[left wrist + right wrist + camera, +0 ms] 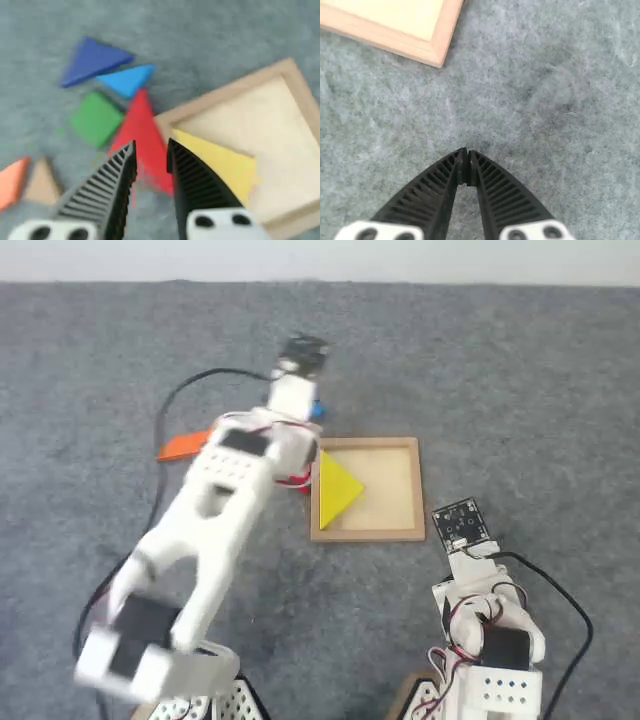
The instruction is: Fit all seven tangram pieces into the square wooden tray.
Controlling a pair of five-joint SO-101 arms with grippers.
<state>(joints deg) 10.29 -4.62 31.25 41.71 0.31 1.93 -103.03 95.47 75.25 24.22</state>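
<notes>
My left gripper (150, 146) hangs over the red triangle (140, 125), fingers slightly apart, gripping nothing. The red triangle lies on the grey carpet (545, 100) just beside an outer corner of the wooden tray (225, 97). The yellow triangle (220, 162) is inside the tray, against the rim on that side. The dark blue triangle (90, 60), light blue triangle (125, 80) and green square (95, 119) are clustered on the carpet near the red one. The orange piece (12, 182) and tan triangle (42, 182) lie side by side, further off. My right gripper (467, 154) is clenched on nothing, over bare carpet near a tray corner.
</notes>
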